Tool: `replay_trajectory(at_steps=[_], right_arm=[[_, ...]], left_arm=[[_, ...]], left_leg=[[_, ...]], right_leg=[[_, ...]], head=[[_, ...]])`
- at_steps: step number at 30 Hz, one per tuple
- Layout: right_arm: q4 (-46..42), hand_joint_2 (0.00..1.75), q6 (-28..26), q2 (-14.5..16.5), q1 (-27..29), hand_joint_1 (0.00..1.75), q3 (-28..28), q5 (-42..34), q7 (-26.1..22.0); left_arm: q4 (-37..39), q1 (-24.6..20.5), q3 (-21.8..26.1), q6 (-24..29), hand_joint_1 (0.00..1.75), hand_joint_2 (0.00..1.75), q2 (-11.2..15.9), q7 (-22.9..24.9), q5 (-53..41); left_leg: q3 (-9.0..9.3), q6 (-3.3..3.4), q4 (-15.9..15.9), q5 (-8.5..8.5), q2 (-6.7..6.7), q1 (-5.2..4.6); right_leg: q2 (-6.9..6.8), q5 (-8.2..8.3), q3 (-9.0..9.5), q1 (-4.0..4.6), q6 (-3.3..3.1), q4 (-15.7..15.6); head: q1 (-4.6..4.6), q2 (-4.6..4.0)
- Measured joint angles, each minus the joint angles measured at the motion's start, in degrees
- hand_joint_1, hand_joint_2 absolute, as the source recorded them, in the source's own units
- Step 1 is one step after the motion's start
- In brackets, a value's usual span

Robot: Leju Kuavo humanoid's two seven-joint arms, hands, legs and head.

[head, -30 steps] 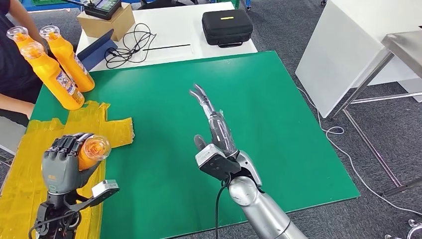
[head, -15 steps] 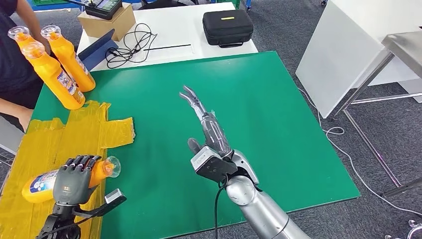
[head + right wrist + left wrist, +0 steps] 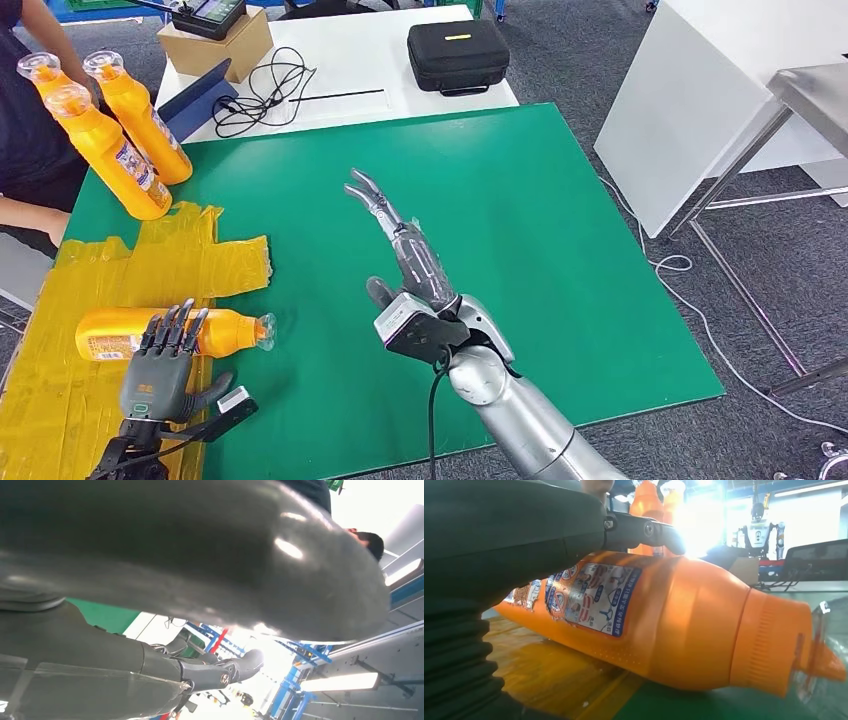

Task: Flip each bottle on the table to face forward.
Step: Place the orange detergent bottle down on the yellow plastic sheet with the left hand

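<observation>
Head view: my left hand, fingers spread, rests against the bottle lying crosswise at the table's left edge.

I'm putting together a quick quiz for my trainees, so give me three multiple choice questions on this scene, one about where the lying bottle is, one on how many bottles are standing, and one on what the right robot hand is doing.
1. Where does the lying bottle rest?
A. On the white table
B. On the yellow tape at the green mat's near left
C. On the floor

2. How many orange bottles stand upright at the far left?
A. One
B. Three
C. Five

3. What is the state of the right robot hand?
A. Open, holding nothing
B. Holding a bottle
C. Pressing the black case

Answers:
1 B: the lying bottle is on its side on the yellow tape, with its cap end reaching over the green mat.
2 B: three upright bottles stand together at the mat's far left corner.
3 A: the right robot hand is raised over the mat, fingers extended, with nothing in it.
</observation>
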Motion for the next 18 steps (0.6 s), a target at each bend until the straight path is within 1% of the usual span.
replay_trajectory(at_steps=[4,9,11,12,14,17,18], right_arm=[[0.72,0.0,0.39,0.22,-0.46,0.0,0.02,0.03,-0.38],[1.44,0.0,0.41,0.23,-0.6,0.0,0.02,0.07,-0.63],[1.71,0.0,0.38,0.23,-0.62,0.0,0.01,0.07,-0.62],[1.88,0.0,0.31,0.23,-0.64,0.0,-0.02,0.09,-0.62],[2.46,0.0,0.15,0.23,-0.74,0.0,-0.15,0.11,-0.68],[4.62,0.0,0.76,0.25,-1.23,0.0,-0.76,-1.57,-2.12],[5.6,0.0,1.16,0.27,-1.47,0.0,-1.03,-2.34,-2.93]], left_arm=[[1.31,-0.04,-1.91,0.13,0.0,0.0,0.21,-1.74,3.43],[2.97,-0.36,-5.42,0.05,0.0,0.0,0.79,-4.24,11.13],[3.22,-0.44,-6.9,-1.01,0.0,0.0,1.16,-5.31,15.96],[3.02,-0.37,-7.62,-2.27,0.0,0.0,1.37,-6.11,20.1],[0.67,0.3,-9.02,-6.91,0.0,0.0,1.7,-7.41,32.26],[-7.88,2.33,-10.34,-17.06,0.0,0.0,1.87,-6.46,54.2],[-10.8,2.95,-10.49,-19.41,0.0,0.0,1.88,-5.48,59.4]], left_leg=[[0.02,0.0,0.0,0.0,-0.06,-0.01],[0.02,0.0,0.0,0.0,-0.09,-0.01],[0.02,0.0,0.0,0.0,-0.09,-0.01],[0.02,0.0,0.0,0.0,-0.08,0.0],[0.02,0.0,0.0,0.0,-0.08,0.0],[0.03,0.0,0.0,0.0,-0.07,0.01],[0.03,0.0,0.0,0.0,-0.07,0.01]], right_leg=[[-0.04,0.0,0.03,-0.01,0.0,0.0],[-0.06,0.0,0.04,-0.01,0.0,0.0],[-0.06,0.0,0.04,0.0,0.0,0.0],[-0.06,0.0,0.04,0.0,0.0,0.0],[-0.05,0.0,0.04,0.0,0.0,0.0],[-0.04,0.0,0.04,0.0,0.0,0.0],[-0.04,0.0,0.03,0.01,0.0,0.0]], head=[[0.0,0.0],[0.01,0.0],[0.01,0.0],[0.01,0.0],[0.0,0.0],[0.01,0.0],[0.01,0.0]])
